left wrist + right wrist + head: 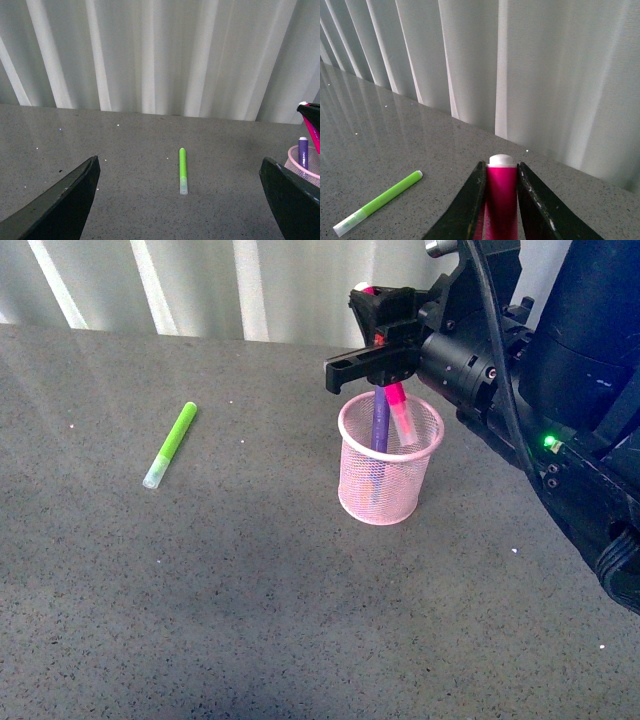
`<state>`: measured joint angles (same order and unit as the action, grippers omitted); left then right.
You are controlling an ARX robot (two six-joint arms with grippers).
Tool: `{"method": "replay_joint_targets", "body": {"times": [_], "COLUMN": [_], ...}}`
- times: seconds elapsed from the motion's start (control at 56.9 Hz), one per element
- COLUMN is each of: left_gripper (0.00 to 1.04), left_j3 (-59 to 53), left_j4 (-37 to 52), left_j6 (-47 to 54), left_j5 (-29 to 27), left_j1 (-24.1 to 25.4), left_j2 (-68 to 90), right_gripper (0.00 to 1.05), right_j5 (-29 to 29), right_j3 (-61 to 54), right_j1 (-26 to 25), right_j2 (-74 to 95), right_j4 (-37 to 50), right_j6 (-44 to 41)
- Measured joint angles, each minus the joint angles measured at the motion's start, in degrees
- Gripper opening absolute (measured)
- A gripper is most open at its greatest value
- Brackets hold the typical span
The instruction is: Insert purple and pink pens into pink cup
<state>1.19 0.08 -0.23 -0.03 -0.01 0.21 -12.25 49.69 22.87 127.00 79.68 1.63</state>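
Your right gripper (pixel 385 360), upper centre, clamped the pink pen (pixel 400 412) upright, tip inside the pink cup (pixel 390 502) beside the purple pen (pixel 380 422); your left gripper (pixel 185 200) stood apart, idle.

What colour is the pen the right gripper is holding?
Hot pink pen, clearest in the right wrist view.

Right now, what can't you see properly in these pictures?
- Front view: the hot pink marker pen's top, hidden by the right claw.
- Right wrist view: the pale pink wire-mesh cup, below the frame.
- Left wrist view: the cup and dark purple marker pen, partly cut off.
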Motion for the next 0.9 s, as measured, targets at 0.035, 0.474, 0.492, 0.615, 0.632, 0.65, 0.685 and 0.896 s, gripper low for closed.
{"method": "replay_joint_targets", "body": {"times": [0.035,0.474,0.492,0.615,0.632,0.65,0.685,0.896], "left_gripper": [0.98,0.98,0.98,0.98,0.98,0.98,0.98,0.98], "left_j3": [0.0,0.0,0.0,0.0,0.0,0.0,0.0,0.0], "left_j4": [0.0,0.0,0.0,0.0,0.0,0.0,0.0,0.0], "left_j6": [0.0,0.0,0.0,0.0,0.0,0.0,0.0,0.0], "left_j5": [0.0,0.0,0.0,0.0,0.0,0.0,0.0,0.2], "left_j1": [0.0,0.0,0.0,0.0,0.0,0.0,0.0,0.0], "left_j2": [0.0,0.0,0.0,0.0,0.0,0.0,0.0,-0.1], "right_gripper": [0.25,0.99,1.00,0.96,0.97,0.98,0.98,0.98], "right_j5": [-0.1,-0.9,-0.9,-0.6,-0.4,-0.2,0.2,7.9], "right_j3": [0.2,1.1,1.0,1.0,1.0,1.0,1.0,-8.2], "right_j1": [0.1,0.5,0.5,0.5,0.5,0.4,0.4,-4.8], "right_j2": [0.1,0.1,0.1,0.1,0.1,0.1,0.1,-9.3], "right_j4": [0.0,0.1,0.1,0.1,0.1,0.1,0.1,-1.9], "right_j6": [0.0,0.1,0.1,0.0,0.0,0.1,0.0,-2.5]}}
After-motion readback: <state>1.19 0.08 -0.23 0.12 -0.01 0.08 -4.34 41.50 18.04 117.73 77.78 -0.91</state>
